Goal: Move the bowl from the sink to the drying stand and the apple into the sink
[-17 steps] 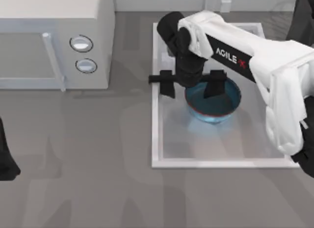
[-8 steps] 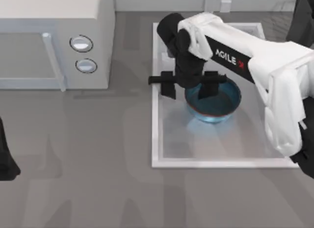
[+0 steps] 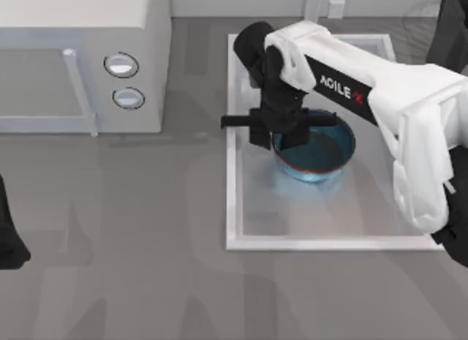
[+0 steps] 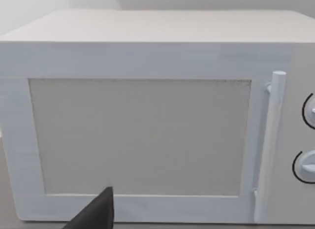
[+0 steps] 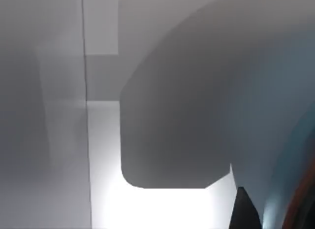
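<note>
The deep blue bowl [image 3: 318,151] sits in the white sink [image 3: 232,194], toward its back half. My right gripper [image 3: 276,137] reaches down from the right arm, and its two black fingers are shut on the bowl's left rim, one inside and one outside. In the right wrist view the bowl's blue wall [image 5: 290,115] curves past a dark fingertip [image 5: 246,209]. My left arm [image 3: 7,238] is parked at the table's left edge. The apple and the drying stand are out of view.
A white microwave [image 3: 80,62] with two round knobs stands at the back left; the left wrist view faces its door [image 4: 138,135]. The tap post [image 3: 335,7] rises behind the sink. Open grey tabletop lies in front of both.
The right gripper's fingers have drawn together from a wide spread onto the bowl's left rim. The bowl has shifted slightly left. The left arm has not moved.
</note>
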Controlling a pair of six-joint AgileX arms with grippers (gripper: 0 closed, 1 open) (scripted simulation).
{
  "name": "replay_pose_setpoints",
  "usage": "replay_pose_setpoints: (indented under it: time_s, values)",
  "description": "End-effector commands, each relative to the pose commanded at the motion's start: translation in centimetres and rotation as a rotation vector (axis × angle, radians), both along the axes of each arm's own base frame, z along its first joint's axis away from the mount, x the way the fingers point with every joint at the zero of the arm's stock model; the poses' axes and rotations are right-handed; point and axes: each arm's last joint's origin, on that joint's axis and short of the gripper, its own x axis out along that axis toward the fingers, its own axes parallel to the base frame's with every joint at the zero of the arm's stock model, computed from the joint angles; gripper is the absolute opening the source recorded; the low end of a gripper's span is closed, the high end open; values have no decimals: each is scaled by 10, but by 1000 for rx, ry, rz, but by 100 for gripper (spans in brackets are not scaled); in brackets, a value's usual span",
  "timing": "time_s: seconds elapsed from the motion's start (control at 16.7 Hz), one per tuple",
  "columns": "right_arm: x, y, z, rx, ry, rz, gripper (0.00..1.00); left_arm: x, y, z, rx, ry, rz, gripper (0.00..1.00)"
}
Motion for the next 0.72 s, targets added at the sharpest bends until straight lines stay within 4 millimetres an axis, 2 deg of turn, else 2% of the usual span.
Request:
replay_pose_setpoints:
  time_s: [0.54, 0.72]
  values:
    - [0, -1, 4, 1, -4, -3, 0, 0, 0, 0, 0, 0, 0, 100]
    - [-13, 12, 27, -1, -1, 3, 0, 0, 0, 0, 0, 0, 0, 100]
